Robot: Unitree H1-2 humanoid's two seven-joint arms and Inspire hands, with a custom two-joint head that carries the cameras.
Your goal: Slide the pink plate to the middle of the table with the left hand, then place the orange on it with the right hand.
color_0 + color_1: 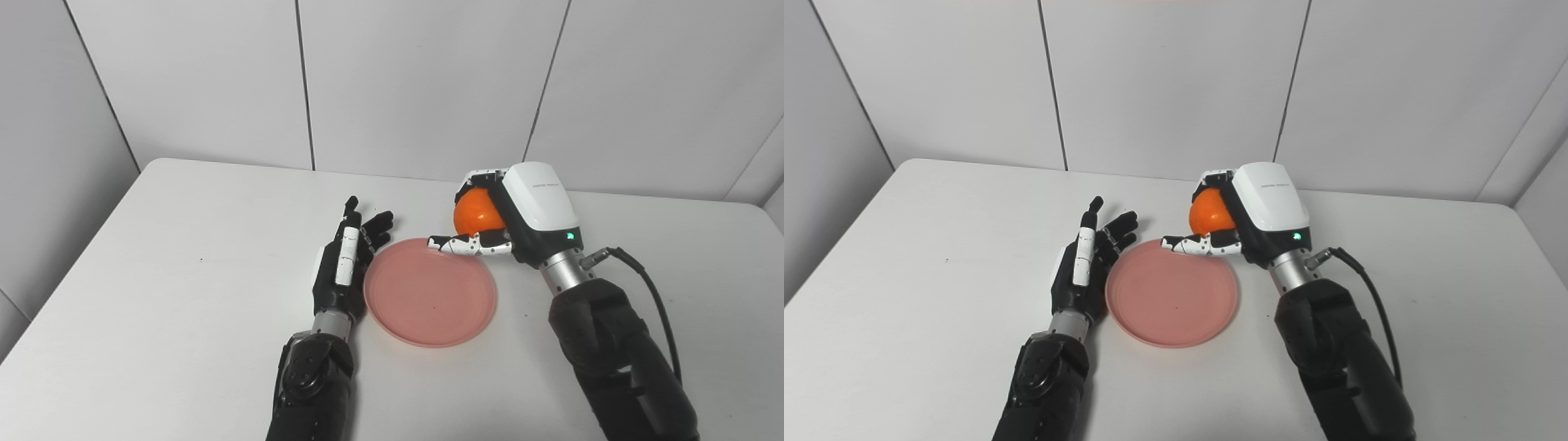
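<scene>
- Left eye view: nearest, the left hand (348, 264) lies flat with fingers spread, holding nothing, just left of the pink plate (429, 293), which sits near the middle of the table (184, 257).
- Right eye view: the right hand (1240, 217) grips the orange (1208, 213) over the plate's far right rim. The placing step seems in hand; next, carry it nearer the plate's middle, lower and release.

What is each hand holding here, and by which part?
The right hand grips the orange around its body, fingers over it and thumb beneath. The left hand, open beside the pink plate, holds nothing.
</scene>
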